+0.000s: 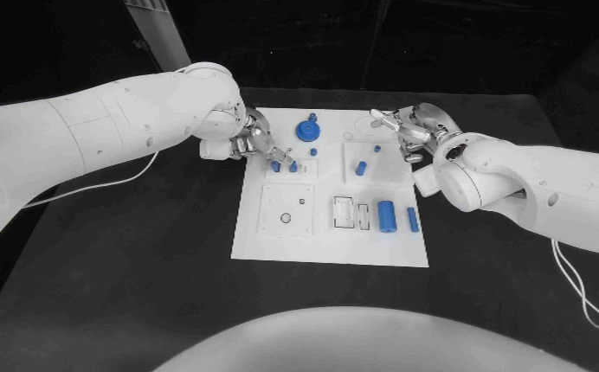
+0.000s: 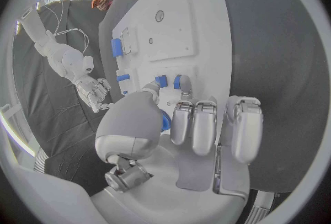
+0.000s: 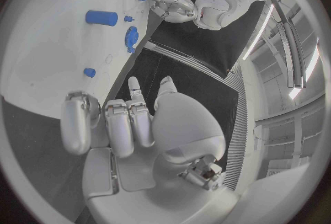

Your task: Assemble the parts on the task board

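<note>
Near edge of the task board (image 1: 327, 251) has two loose blue cylinders (image 1: 387, 213), rigid light plastic so pinch mid-body, while further back the left hand (image 1: 254, 143) is at two small blue pegs (image 1: 276, 165) and the right hand (image 1: 412, 134) hovers released.

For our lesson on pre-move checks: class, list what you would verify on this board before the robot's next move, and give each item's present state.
1. Left hand over the task board: ok, its fingertips are at two small blue pegs near the board's left edge.
2. Left hand's hold on a peg: cannot tell.
3. Right hand holds nothing: ok, fingers apart at the board's far right corner.
4. Blue gear lies on the board: ok.
5. Two blue cylinders lie free at the board's right edge: ok.
</note>
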Controlling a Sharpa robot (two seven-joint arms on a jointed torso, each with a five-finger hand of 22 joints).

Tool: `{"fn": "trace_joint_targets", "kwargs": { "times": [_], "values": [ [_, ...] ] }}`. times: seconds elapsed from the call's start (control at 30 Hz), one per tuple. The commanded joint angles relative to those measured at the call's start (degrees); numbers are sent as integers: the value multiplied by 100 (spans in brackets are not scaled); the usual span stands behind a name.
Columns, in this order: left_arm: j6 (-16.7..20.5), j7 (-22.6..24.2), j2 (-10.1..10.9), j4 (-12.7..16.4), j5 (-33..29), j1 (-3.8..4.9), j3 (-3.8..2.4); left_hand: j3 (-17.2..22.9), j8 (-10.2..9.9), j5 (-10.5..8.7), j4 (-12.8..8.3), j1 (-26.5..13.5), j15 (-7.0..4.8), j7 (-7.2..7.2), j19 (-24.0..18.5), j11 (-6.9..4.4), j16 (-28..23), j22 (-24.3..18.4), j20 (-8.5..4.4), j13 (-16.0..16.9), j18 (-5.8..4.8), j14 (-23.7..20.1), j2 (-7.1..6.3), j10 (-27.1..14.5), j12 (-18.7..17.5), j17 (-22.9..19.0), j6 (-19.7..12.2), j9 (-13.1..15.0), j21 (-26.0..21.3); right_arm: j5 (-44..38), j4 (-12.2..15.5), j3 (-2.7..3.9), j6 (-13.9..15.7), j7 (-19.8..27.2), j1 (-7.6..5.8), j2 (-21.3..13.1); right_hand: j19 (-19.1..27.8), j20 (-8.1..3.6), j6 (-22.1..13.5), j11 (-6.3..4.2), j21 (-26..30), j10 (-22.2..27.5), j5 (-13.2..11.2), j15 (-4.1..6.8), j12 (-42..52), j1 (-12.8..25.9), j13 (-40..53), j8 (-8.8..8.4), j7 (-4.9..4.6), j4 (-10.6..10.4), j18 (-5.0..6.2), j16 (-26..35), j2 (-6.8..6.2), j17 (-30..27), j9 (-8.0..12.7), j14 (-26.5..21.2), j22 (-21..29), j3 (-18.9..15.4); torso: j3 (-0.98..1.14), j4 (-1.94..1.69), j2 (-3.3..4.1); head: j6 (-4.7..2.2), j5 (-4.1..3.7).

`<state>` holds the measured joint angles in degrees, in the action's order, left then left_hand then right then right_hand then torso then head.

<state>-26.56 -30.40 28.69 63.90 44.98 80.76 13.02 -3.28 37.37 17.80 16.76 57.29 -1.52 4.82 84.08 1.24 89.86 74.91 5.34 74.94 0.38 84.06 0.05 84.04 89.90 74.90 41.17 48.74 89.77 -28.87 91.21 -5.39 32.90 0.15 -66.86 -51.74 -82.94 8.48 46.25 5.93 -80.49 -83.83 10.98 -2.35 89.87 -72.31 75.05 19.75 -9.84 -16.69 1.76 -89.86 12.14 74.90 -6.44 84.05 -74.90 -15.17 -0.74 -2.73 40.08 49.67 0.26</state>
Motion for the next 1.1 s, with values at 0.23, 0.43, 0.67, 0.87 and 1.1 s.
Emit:
{"fn": "trace_joint_targets", "kwargs": {
  "times": [0.23,0.43,0.67,0.87,1.1],
  "values": [
    [-90,126,1,-4,34,-56,39,-52,-96,-5,0,47,55,42,592,47,14,1509,43,1506,-38,594,93,596,10,1510,-113,-54,23,7,3,2,-9,34,-7,-1,-13,-31,20,-39,0,-617,26,43,13,-41,1495,18,4,1,107,-14,20,1510,5,595,-898,-34,0,1,2,10,-9],
    [-29,213,0,-3,34,-56,39,-91,-227,33,-2,140,78,80,592,79,14,1509,58,1506,-38,594,144,596,10,1510,-215,-170,23,7,2,2,-9,31,-7,-1,-13,-31,20,-39,0,-617,26,43,13,-41,1495,18,4,1,107,-14,20,1510,5,595,-898,-34,-2,3,1,15,-13],
    [38,316,-4,5,34,-56,39,-148,-373,73,-1,212,110,121,592,117,14,1509,83,1506,-38,594,189,596,10,1510,-252,-354,23,7,2,2,-8,30,-7,-1,-17,-32,20,-40,-4,-617,29,44,13,-45,1495,17,5,3,105,-14,27,1510,8,595,-901,-37,0,3,1,16,-22],
    [82,345,4,20,34,-56,39,-165,-398,121,-3,252,117,124,592,122,14,1509,91,1506,-38,594,204,596,10,1510,-221,-413,23,7,1,2,-8,30,-7,1,-17,-32,20,-40,-4,-617,29,44,13,-45,1495,17,5,3,105,-14,27,1510,8,595,-901,-37,-1,1,2,17,-30],
    [220,420,21,44,34,-56,39,-174,-416,161,-7,312,119,123,592,121,14,1509,96,1506,-38,594,217,596,10,1510,-188,-464,23,7,0,2,-11,30,-7,1,-17,-32,20,-40,-4,-617,29,44,13,-45,1495,17,5,3,105,-14,27,1510,8,595,-901,-37,-2,3,1,14,-29]
  ]
}}
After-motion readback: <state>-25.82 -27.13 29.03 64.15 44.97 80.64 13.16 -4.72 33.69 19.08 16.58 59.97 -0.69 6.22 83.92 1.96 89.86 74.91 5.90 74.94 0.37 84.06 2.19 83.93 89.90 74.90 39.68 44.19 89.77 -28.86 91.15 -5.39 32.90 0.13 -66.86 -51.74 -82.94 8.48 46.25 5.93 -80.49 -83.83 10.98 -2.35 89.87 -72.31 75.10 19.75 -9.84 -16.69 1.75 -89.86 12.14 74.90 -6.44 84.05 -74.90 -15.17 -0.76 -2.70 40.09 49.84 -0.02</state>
